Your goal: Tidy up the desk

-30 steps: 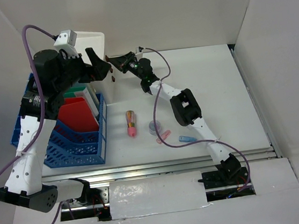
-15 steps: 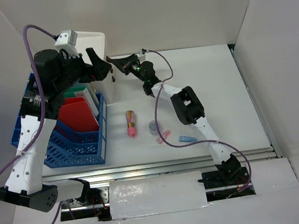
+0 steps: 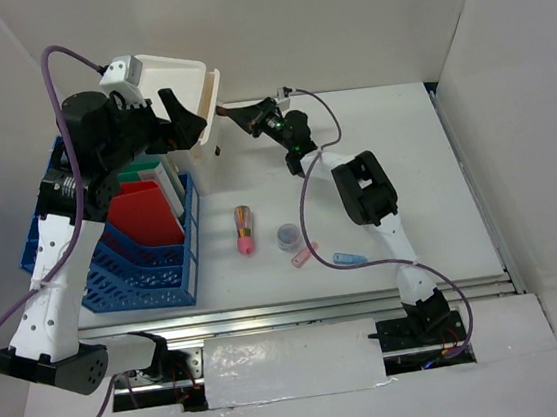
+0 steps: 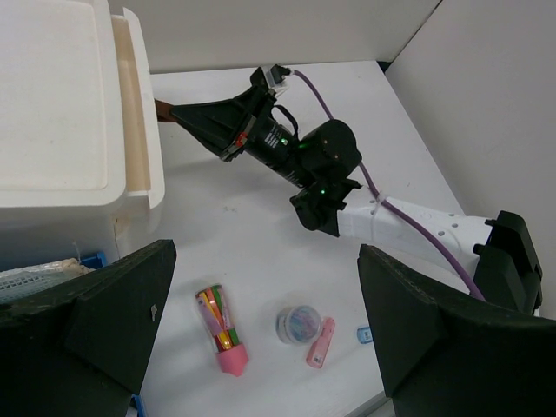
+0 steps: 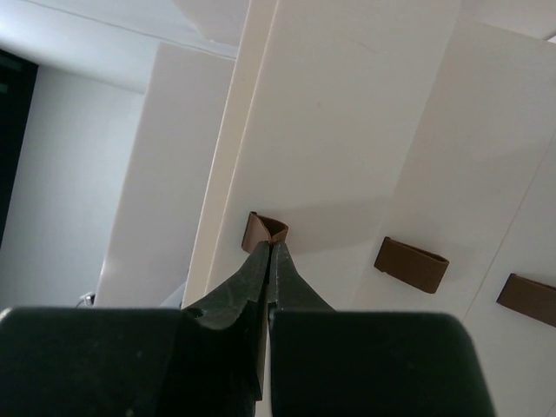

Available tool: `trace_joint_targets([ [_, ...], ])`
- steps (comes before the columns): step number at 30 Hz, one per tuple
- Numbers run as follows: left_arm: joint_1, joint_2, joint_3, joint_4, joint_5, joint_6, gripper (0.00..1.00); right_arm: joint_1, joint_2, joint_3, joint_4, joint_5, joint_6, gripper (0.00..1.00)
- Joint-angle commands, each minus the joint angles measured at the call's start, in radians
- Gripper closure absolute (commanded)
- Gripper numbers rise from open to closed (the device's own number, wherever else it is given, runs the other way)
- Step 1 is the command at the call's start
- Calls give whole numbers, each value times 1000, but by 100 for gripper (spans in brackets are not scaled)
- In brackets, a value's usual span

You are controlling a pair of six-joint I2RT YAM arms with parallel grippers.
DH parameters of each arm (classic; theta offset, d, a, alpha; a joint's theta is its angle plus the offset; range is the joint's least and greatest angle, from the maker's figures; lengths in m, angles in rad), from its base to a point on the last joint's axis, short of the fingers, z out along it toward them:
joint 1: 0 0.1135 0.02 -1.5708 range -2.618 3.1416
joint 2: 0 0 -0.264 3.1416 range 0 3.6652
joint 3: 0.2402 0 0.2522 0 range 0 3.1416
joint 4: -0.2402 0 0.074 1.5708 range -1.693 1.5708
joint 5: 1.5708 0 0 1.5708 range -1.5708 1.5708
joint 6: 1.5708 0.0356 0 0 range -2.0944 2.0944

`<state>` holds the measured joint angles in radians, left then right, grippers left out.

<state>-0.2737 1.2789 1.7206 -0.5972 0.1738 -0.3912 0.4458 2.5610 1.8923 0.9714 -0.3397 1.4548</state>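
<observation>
Grips the brown handle [image 5: 257,228] of the white box [image 3: 174,84] with the right gripper [image 3: 231,115], jaws pinched on it, upper left of the top view. Holds the left gripper [image 4: 265,254] wide open beside the box. Works over the desk [image 3: 417,183], spread across the frame's middle and right.

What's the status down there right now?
Right gripper shut on brown handle, top drawer partly out. Left gripper open beside white box. Pink tube, pink clip loose on desk; nothing blocking.
</observation>
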Motion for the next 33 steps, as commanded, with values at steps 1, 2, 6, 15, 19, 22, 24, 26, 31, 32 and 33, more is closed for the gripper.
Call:
trace_joint_targets([
  [1,5,2,0,56,13,22,0,-28,-80,-22,18,-24,-30,100],
  [2,7,2,-1,56,12,22,0,-32,-90,-42,30,-19,-27,100],
  [6,5,10,-1,56,13,18,0,-59,-162,-160,58,-7,-39,100],
  [15,5,14,2,48,-7,12,1,-110,-231,-233,38,-45,-63,100],
  [19,5,20,5,46,-5,14,0,-124,-237,-202,7,-79,-74,100],
  [22,5,30,11,36,-5,6,0,-127,-248,-212,6,-107,-86,85],
  [24,1,40,30,19,-39,-1,1,-125,-272,-245,30,-93,-93,67],
  [26,-10,48,42,-12,-83,2,0,-131,-298,-286,39,-88,-97,64],
  [31,-71,65,73,-46,-140,5,0,-159,-372,-379,52,-88,-97,0],
  [32,-78,69,76,-53,-143,0,0,-168,-390,-395,24,-85,-105,0],
  [33,-96,76,83,-59,-152,-1,0,-176,-412,-429,9,-82,-129,0],
])
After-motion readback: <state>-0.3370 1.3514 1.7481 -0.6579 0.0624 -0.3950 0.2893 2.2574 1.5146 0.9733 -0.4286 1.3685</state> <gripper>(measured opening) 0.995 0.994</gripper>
